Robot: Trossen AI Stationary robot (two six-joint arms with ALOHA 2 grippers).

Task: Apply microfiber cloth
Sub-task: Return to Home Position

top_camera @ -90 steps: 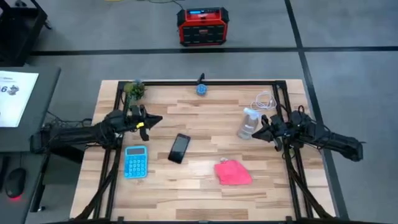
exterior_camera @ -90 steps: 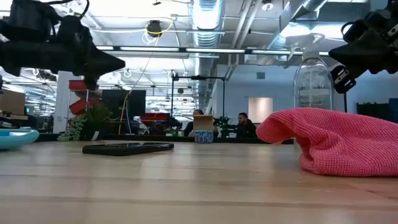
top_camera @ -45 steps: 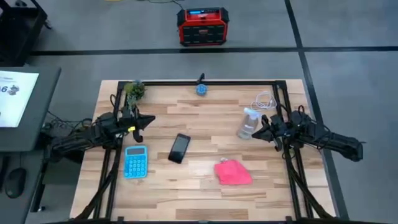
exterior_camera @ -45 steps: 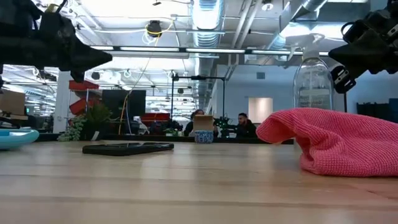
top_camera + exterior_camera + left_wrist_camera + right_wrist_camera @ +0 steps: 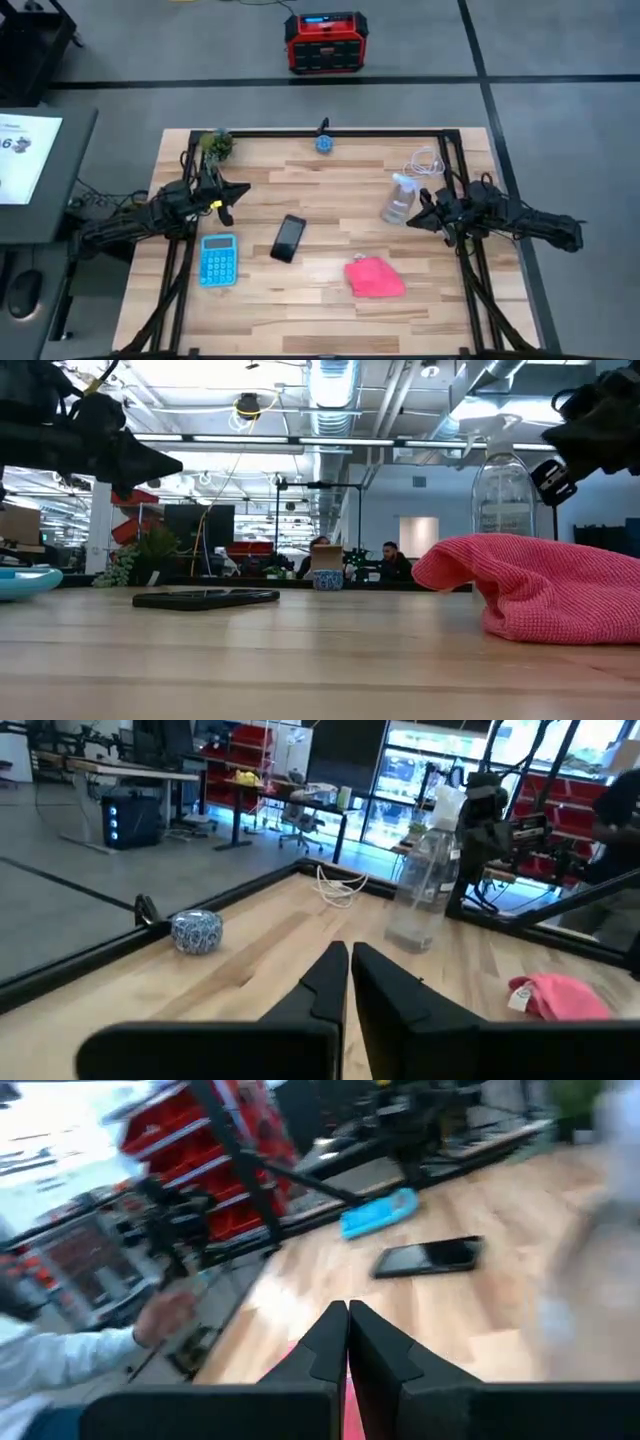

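Pulled back toward the sides of the table (image 5: 330, 185), left gripper (image 5: 236, 191) and right gripper (image 5: 412, 222) sit closed, empty; crumpled microfiber cloth (image 5: 375, 278) lies near the black cellphone (image 5: 289, 238): soft, light, probably best pinched at a fold.

Left gripper (image 5: 234, 192): drawn back toward the table's left edge, farther from the phone (image 5: 289, 238) than a second ago. Right gripper (image 5: 416, 220): shifted slightly outward toward the right edge, seen in the low view.
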